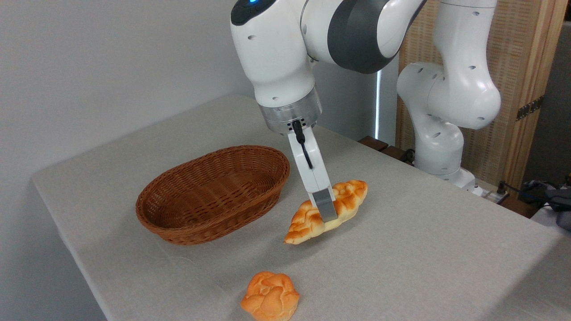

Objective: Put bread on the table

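Grey metal fingers (328, 209) of the gripper (328, 213) are opening around the middle of the bread (325, 211), with the near finger lying flat against the loaf's side and the far one hidden behind it. White plastic forms the slim gripper body above, and a black cable runs down its face from a silvery ring at the wrist. The bread is a long braided loaf with pointed ends, golden-orange on its raised plaits and pale cream in the creases and along its underside. It hangs tilted, its near-left tip lowest and very close to the table (424, 249); whether that tip touches the cloth cannot be told. A soft shadow lies beneath it.

Plain light grey cloth covers the table, smooth with faint wrinkles and a rounded corner at the left. Just left of the loaf stands a brown oval wicker basket (178, 225), tightly woven, with nothing visible inside. Near the front edge, apart from both, sits a small round knotted bun (270, 296) in glossy orange. The arm (279, 53) is smooth white with a dark grey joint.
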{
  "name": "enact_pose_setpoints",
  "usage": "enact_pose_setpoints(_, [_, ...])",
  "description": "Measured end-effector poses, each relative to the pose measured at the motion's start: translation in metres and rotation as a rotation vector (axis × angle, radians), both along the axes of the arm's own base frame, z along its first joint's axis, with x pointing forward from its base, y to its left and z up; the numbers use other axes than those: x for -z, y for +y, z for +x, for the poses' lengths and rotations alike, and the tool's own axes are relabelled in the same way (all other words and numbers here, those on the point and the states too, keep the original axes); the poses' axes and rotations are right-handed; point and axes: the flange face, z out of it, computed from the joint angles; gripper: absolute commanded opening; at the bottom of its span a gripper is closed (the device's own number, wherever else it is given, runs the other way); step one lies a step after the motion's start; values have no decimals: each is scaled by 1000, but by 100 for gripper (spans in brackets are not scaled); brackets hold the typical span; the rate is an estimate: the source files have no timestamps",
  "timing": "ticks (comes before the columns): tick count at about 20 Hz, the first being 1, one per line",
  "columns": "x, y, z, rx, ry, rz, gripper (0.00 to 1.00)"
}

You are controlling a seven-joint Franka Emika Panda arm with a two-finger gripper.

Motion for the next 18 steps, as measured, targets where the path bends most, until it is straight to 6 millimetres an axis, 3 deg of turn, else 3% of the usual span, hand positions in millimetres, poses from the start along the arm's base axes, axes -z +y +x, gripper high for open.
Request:
enact_pose_setpoints(14, [-1,7,-1,-15,-2,-2,100])
enact_pose_setpoints(18, [-12,8,1,-45,-28,5,100])
